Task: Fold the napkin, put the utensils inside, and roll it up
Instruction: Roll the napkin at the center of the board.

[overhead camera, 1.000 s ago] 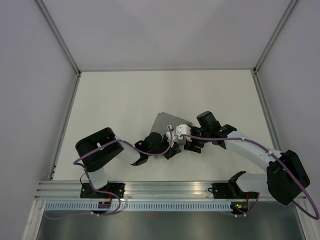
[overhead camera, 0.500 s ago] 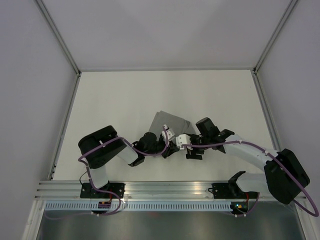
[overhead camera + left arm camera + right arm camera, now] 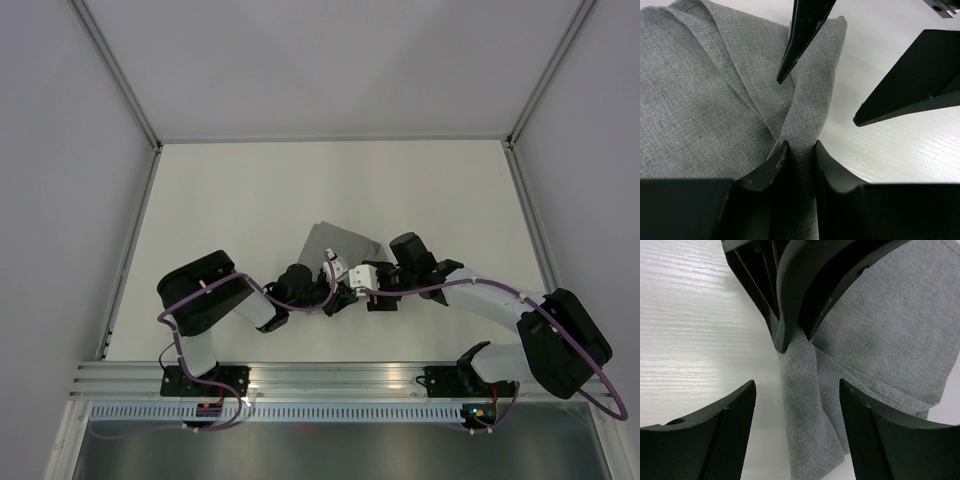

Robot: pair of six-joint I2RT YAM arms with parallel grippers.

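My L gripper (image 3: 800, 150) clamps the napkin (image 3: 705, 100) fold. R gripper (image 3: 796, 387), spread and empty, has moved in, so regrip likely. No fork seen, maybe under cloth.

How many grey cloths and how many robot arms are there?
Grey napkin: 1
Robot arms: 2 (left arm, right arm)
Total: 3
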